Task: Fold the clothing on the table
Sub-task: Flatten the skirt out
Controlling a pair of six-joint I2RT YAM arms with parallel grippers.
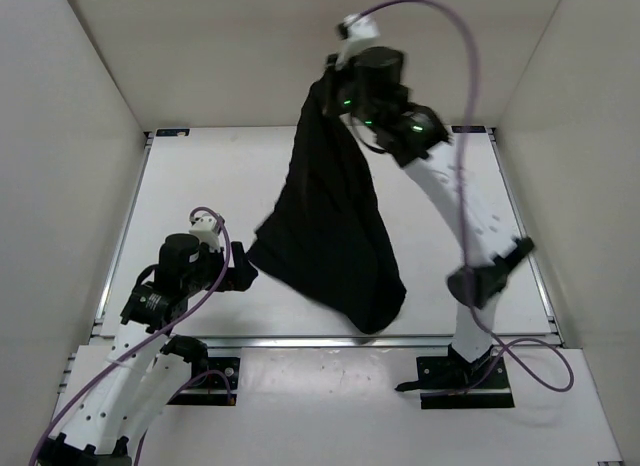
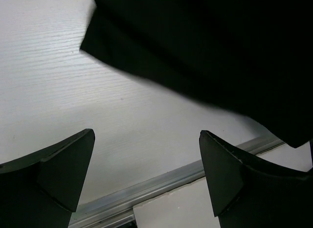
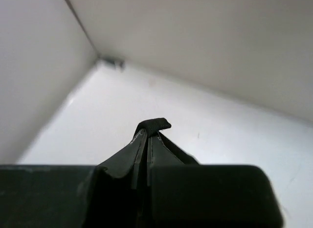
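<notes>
**A:** Black fabric is mostly lifted. The right gripper is clamped on a pinch of the clothing, held high over the far side of the table. The wrist view shows a nub of cloth poking out between the closed jaws.

**B:** Where's the rest of it?

**A:** It hangs as a long bag shape, widening toward the near edge. The lowest part is close to the near rail, centre-right. Can't tell how much actually rests on the surface.

**B:** Left side?

**A:** The left gripper is spread wide and holds nothing. It's low over the table at near left, just beside the garment's lower left corner. In its wrist view that corner lies beyond the jaws, not between them.

**B:** Which step?

**A:** My read is shake-out and spread, before any fold. Nothing is laid flat yet.

**B:** Next?

**A:** Judgement only: left should advance onto that hanging corner and close on it, giving two held points. Then both arms pull apart and lower the piece flat. The risks are catching a double layer, or the edge swinging clear as the jaws close.
</notes>
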